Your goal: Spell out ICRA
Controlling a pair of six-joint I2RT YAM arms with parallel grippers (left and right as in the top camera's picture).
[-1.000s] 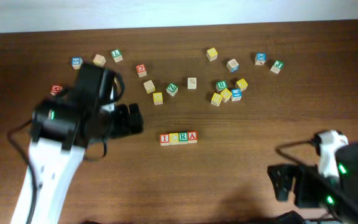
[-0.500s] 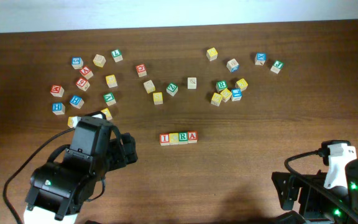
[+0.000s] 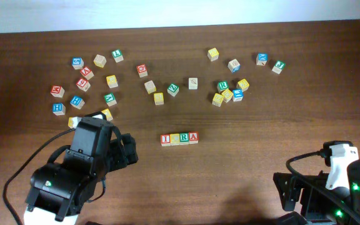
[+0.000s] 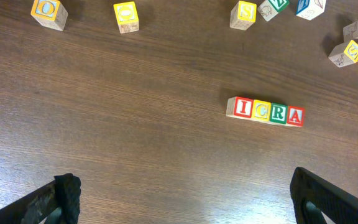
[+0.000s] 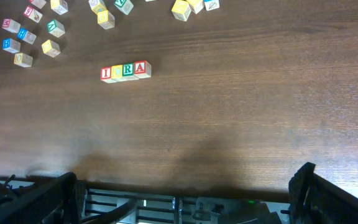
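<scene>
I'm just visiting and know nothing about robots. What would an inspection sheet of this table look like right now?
Surface: brown wooden table, no spills seen.
Job's things: red I cube, yellow cube, green R cube and red A cube stand touching in one row, in that order.
Clutter: loose letter cubes scattered beyond the row, in a left cluster and a right cluster.
Grippers: left gripper and right gripper both open, holding nothing, away from the row.
Cables: left black cable and right black cable loop beside the arms, off the cubes.
Surroundings: pale wall strip beyond the far edge.
</scene>
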